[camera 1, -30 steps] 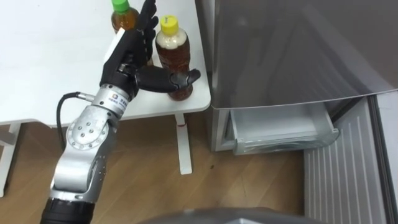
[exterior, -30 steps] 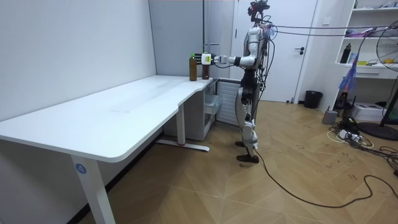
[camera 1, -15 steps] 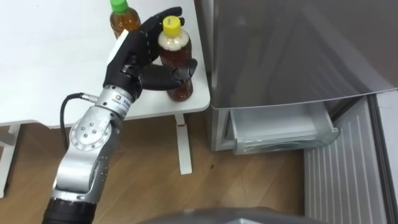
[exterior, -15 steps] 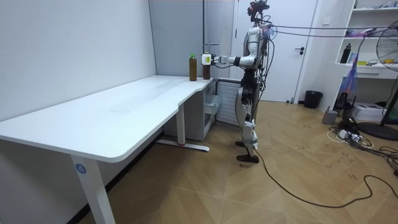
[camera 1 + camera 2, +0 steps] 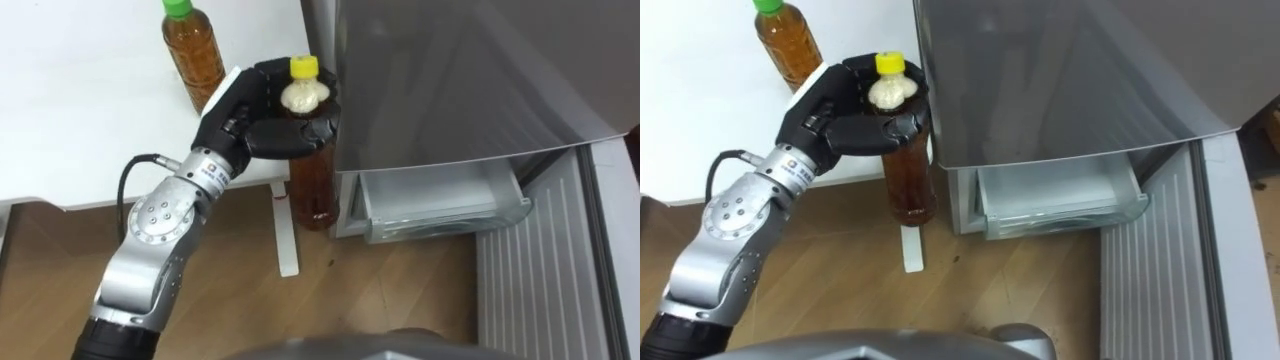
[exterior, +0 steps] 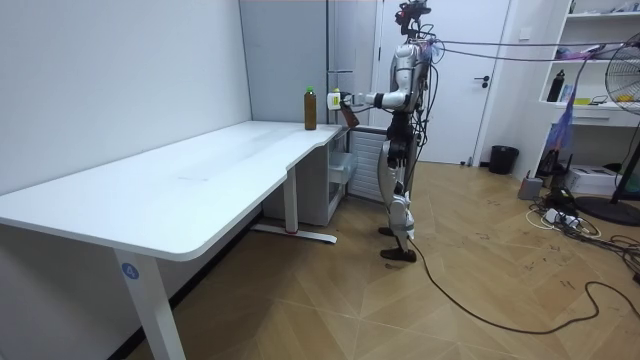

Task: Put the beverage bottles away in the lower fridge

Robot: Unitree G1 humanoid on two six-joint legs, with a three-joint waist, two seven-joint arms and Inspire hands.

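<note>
Robot at the far end of a long white counter, standing on the wood floor beside a grey fridge, its left arm stretched out toward the counter's corner. Its left hand is wrapped round the neck and shoulder of a yellow-capped bottle of brown drink, with the fingers curled over the far side and the thumb closing across the front just under the cap. The bottle hangs tilted past the counter's edge, with only floor beneath its base. It sits in the gap between the counter's corner and the fridge's side wall, very near the fridge (whether it touches the grey panel cannot be told).

A second drink, a green-capped bottle of the same brown liquid, stands upright on the counter near that corner, just beyond the hand and apart from it. Low on the fridge a pale, translucent drawer juts forward from the lower compartment, and a white ribbed panel runs down alongside it on the robot's right. A white counter leg drops to the floor just beside the held bottle. In the room view the held bottle shows as a small dark shape at the end of the outstretched arm, with the green-capped bottle on the counter next to it.
</note>
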